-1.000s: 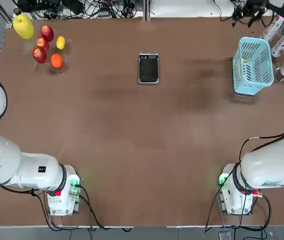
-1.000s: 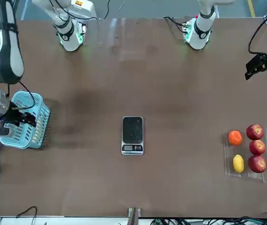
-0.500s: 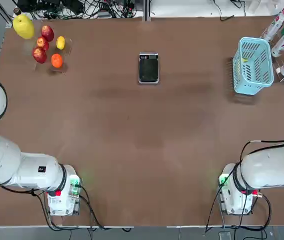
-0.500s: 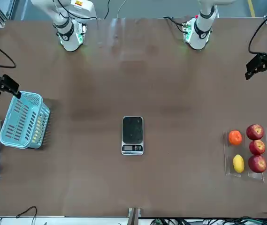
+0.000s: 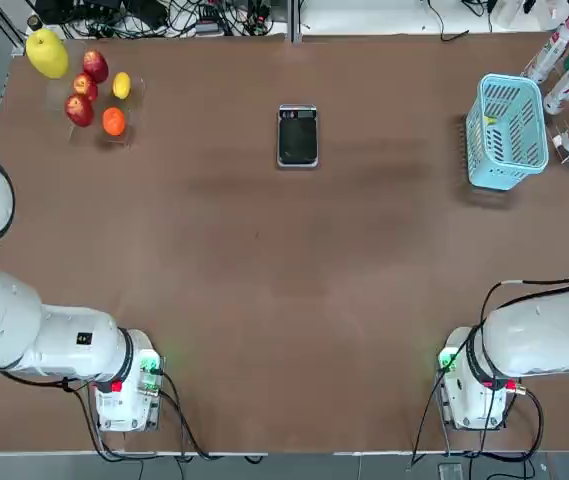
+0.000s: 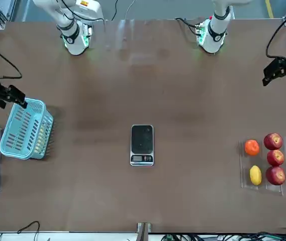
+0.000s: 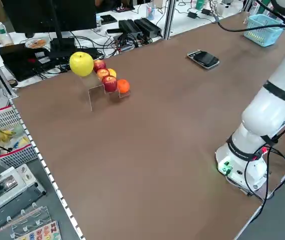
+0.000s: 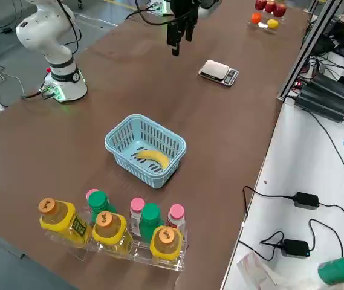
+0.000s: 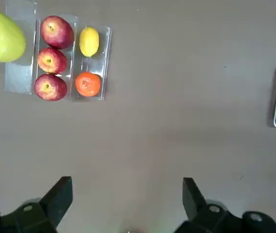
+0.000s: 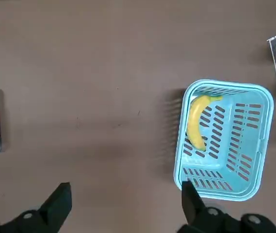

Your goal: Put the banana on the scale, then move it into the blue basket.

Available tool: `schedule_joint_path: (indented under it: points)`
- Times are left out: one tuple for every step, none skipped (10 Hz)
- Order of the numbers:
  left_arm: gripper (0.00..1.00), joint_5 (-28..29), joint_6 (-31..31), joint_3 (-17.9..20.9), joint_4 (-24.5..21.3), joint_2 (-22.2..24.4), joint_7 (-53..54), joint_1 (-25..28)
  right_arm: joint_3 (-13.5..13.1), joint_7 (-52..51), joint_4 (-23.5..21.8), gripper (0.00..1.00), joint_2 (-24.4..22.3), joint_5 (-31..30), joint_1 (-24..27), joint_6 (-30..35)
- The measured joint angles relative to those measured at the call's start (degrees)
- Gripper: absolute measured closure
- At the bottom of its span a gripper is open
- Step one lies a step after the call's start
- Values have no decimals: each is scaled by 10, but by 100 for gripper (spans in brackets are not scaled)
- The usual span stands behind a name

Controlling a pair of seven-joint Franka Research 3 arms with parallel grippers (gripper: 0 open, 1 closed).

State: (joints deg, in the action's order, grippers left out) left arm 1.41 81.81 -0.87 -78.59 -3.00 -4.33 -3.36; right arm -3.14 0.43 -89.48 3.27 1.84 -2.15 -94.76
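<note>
Brown table (image 5: 284,300) fills the scene. At its right edge, the blue basket (image 10: 235,141) holds the banana (image 10: 196,121), lying along one wall. Centred, the scale (image 5: 297,135) sits bare. Both arms are raised: the right pincer (image 10: 123,206) and left pincer (image 9: 125,201) are each spread, holding nothing.
</note>
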Motion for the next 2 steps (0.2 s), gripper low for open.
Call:
schedule_joint_path:
  points:
    - [0, 0, 0, 0, 0, 0, 0, -1, 0, -2, -1, 0, -1, 0, 0, 2]
    - [0, 0, 0, 0, 0, 0, 0, -1, 0, -4, -1, 0, -3, 0, 0, 6]
